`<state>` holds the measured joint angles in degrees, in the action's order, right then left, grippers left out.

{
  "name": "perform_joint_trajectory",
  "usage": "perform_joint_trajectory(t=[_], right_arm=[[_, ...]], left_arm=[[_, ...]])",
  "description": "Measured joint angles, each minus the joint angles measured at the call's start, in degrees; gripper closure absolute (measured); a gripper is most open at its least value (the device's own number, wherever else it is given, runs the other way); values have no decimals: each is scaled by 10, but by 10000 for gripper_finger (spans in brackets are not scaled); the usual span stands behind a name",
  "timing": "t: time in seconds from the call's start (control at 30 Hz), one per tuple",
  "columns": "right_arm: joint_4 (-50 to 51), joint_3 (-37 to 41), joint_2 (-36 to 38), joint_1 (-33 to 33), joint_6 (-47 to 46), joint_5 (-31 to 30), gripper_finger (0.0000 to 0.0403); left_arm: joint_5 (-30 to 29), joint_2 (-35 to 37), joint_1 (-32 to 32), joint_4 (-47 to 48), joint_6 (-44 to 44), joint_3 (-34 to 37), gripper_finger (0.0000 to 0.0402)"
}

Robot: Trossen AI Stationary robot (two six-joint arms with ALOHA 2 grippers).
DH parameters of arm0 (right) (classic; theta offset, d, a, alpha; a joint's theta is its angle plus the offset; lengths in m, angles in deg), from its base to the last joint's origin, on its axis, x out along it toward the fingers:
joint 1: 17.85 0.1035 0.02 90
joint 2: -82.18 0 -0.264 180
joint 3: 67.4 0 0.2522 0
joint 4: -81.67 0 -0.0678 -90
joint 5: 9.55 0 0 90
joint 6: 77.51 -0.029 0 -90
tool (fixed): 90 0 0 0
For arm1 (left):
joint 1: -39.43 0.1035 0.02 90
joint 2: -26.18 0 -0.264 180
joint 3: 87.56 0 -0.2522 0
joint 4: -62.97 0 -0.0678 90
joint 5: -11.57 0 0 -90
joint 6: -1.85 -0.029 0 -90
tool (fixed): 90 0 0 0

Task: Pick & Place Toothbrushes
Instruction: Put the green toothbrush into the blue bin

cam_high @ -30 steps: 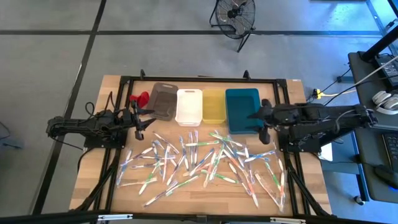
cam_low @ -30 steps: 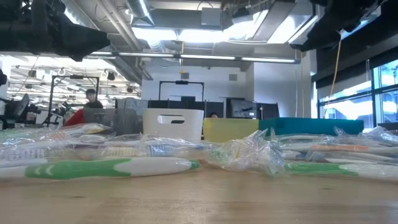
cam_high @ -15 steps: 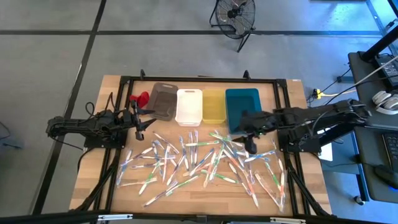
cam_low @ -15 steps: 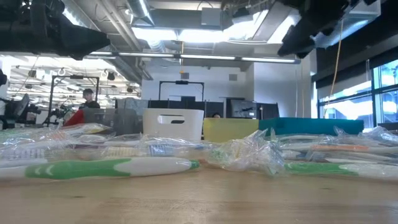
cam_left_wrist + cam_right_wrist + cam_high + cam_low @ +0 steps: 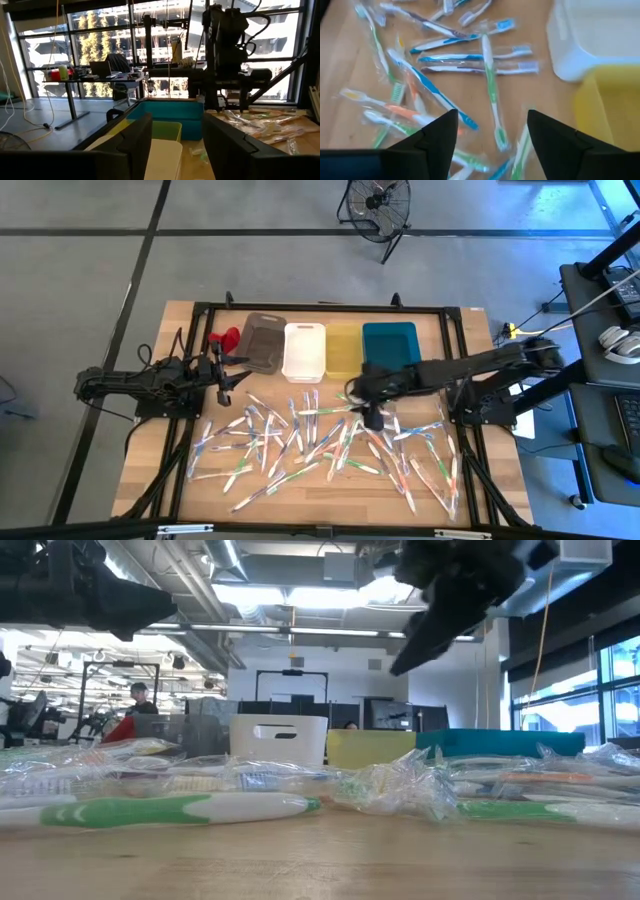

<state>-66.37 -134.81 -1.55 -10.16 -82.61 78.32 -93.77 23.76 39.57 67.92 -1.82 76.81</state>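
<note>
Two dark jointed arms, each tool [image 5: 490,137] with two black fingers.

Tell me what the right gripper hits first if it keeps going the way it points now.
Probably the wrapped green-handled toothbrush lying between the open fingers of the right gripper, on the wooden table near the white plastic bin; depth is unclear.

From overhead my right hand [image 5: 371,418] covers part of the toothbrushes [image 5: 320,442]; their bristles are too tiny to see.
</note>
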Motion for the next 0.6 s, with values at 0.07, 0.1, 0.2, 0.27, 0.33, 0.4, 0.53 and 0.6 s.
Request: perform_joint_trajectory(t=[0.07, 0.1, 0.2, 0.27, 0.33, 0.4, 0.53, 0.6], right_arm=[[1, -28, -37, 0, 24, 0, 157], [4, -44, -55, 0, 35, 0, 157], [32, -90, -105, -2, 65, 0, 164], [55, -116, -136, -6, 73, 0, 170], [68, -136, -165, -11, 79, 0, 176], [74, -151, -193, -16, 96, 0, 181], [79, -182, -239, -23, 105, 0, 188], [83, -198, -257, -23, 109, 0, 190]], left_arm=[[0, 0, 0, 0, 1, 0, 237], [0, 0, 0, 0, 1, 0, 238], [0, 0, 0, 0, 8, 0, 239], [0, 0, 0, -1, 9, 0, 240], [0, 0, 0, -1, 9, 0, 240], [0, 0, 0, -1, 10, 0, 239], [0, 0, 0, -2, 9, 0, 238], [0, 0, 0, -2, 9, 0, 239]])
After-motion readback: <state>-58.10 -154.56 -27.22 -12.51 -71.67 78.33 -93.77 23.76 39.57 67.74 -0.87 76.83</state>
